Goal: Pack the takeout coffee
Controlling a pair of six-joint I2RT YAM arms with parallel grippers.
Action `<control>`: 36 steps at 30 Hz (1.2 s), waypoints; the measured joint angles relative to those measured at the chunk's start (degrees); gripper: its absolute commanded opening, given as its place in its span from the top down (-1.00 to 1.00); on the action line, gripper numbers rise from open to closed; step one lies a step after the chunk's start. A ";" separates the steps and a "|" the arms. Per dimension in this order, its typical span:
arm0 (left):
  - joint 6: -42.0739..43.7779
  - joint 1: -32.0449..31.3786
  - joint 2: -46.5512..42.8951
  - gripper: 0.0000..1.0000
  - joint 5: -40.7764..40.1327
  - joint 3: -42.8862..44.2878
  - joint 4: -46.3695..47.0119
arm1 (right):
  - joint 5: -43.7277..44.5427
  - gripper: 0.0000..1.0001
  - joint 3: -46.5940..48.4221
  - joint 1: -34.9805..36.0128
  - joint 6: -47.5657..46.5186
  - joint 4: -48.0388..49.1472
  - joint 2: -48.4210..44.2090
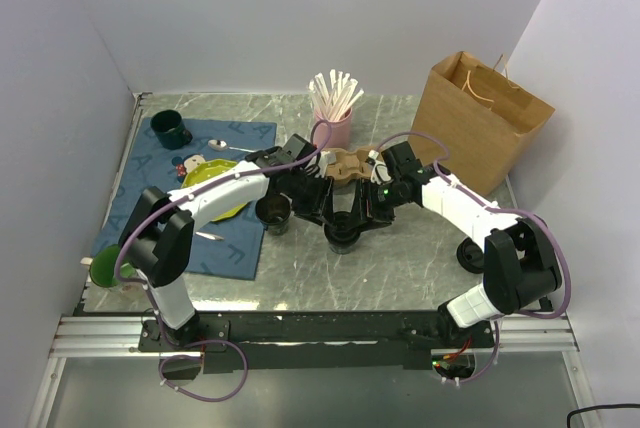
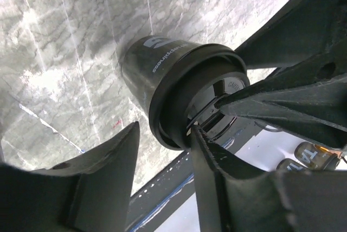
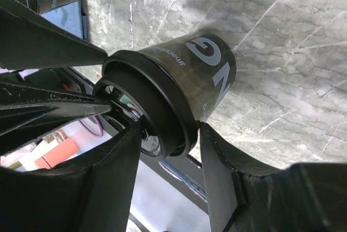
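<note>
A black takeout cup with a black lid point(image 1: 342, 233) stands on the marble table between both arms. My left gripper point(image 1: 320, 210) and right gripper point(image 1: 366, 214) both reach onto its top. In the left wrist view the lidded cup point(image 2: 162, 69) lies ahead of my left gripper point(image 2: 162, 133), which is open; its right finger point(image 2: 217, 178) touches the lid's rim. In the right wrist view my right gripper point(image 3: 169, 129) is open astride the lid point(image 3: 162, 107); one finger point(image 3: 222, 172) touches the cup wall under the rim. A second black cup point(image 1: 273, 213), without a lid, stands just to the left.
A cardboard cup carrier point(image 1: 345, 163) lies behind the cups. A brown paper bag point(image 1: 480, 123) stands at the back right. A pink cup of stirrers point(image 1: 333, 118) is at the back. A blue mat point(image 1: 190, 198) holds a plate, a spoon and a dark mug point(image 1: 170, 129). A green cup point(image 1: 106, 268) is at the near left.
</note>
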 measured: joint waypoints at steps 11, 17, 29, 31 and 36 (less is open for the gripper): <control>-1.57 -0.26 0.11 0.21 0.55 -1.92 3.10 | -0.87 0.06 -3.58 -0.13 2.80 4.66 -1.51; -1.68 -0.24 0.42 0.23 1.31 -1.95 3.34 | -0.70 -0.20 -4.42 -0.17 4.02 5.51 -2.49; -1.79 -0.24 0.76 0.25 2.10 -2.73 6.32 | 0.92 -0.26 -0.24 -1.11 1.84 -0.70 -3.13; -1.79 -0.24 0.76 0.25 2.12 -2.75 6.45 | 0.70 -0.22 -0.24 -2.38 1.20 -1.36 -3.43; -1.77 -0.24 0.81 0.25 2.12 -2.75 6.62 | 0.04 -0.10 -0.24 -5.20 0.26 -1.95 -3.93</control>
